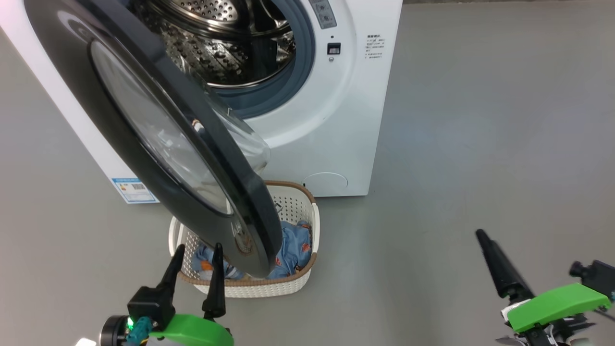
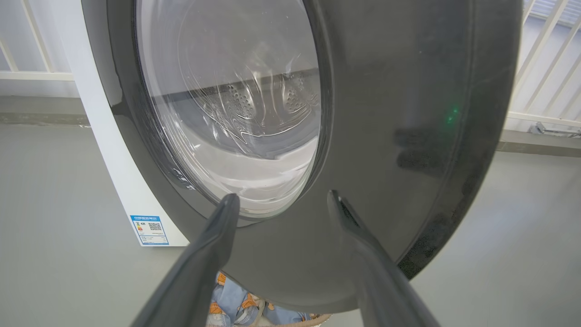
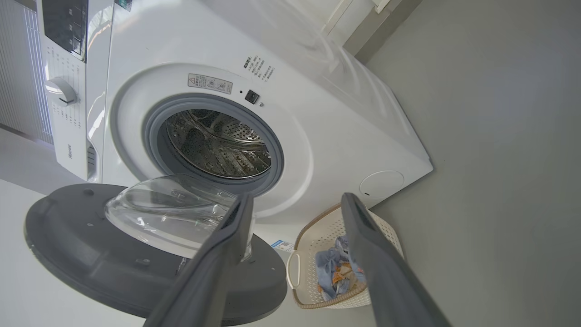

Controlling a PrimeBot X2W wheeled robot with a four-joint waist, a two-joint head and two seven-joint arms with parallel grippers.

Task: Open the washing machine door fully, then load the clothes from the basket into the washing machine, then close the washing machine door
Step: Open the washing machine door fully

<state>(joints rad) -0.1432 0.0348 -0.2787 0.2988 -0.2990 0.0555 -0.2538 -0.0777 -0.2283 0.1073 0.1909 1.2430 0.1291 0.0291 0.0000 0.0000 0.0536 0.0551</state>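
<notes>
Currently the washing machine door [image 1: 158, 139] is found partly open above the basket [image 1: 288, 288], near the left hand [image 1: 199, 247], spread empty like the right hand [image 3: 297, 197]. Rigid and glossy, it is probably best pushed at its black rim.

A small grey brand name [image 3: 69, 152], which seems to read "Hisense", stands on the white front of the washing machine [image 3: 327, 136]. Just by the rim of the drum opening sits a warning label [image 3: 209, 84] with a triangle sign; its words are too small to read. A block of small print [image 3: 258, 68] near it is likewise illegible. At the cabinet's lower corner a blue label sticker [image 2: 150, 230] carries a QR code and coloured bars, its lettering too fine to make out.
</notes>
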